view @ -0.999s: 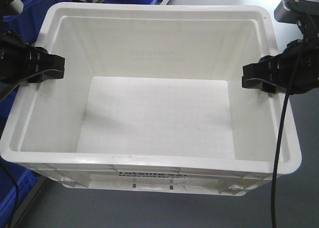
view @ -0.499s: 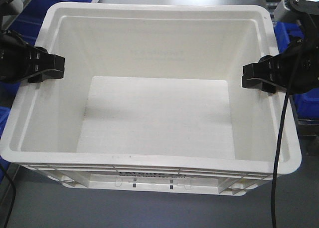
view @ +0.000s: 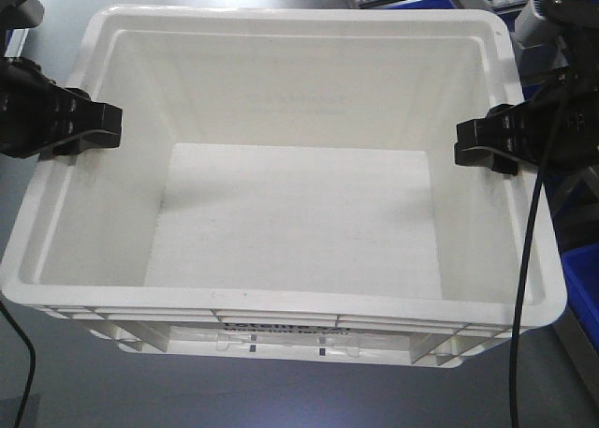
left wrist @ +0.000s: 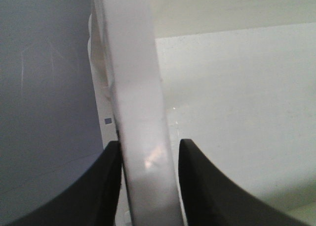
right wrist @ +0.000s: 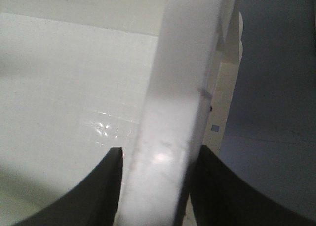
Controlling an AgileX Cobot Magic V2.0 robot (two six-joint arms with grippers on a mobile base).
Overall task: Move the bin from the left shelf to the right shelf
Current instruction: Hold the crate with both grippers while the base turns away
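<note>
Between left gripper (view: 96, 128) and right gripper (view: 475, 145): bin (view: 290, 81), empty rigid plastic, judged light but bulky, pinched by both at opposite rolled rims.

The bin (view: 290, 81) is smooth white plastic, its rim faintly glossy, its inner floor matt and finely grained. The left hand (view: 95, 128) and right hand (view: 479, 145), gripping that rim, are matt black plastic.

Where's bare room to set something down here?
Only the bin floor, bare between its four walls. Side rims are taken: left gripper clamps the left rim, right gripper the right. Front and back rims are free.
</note>
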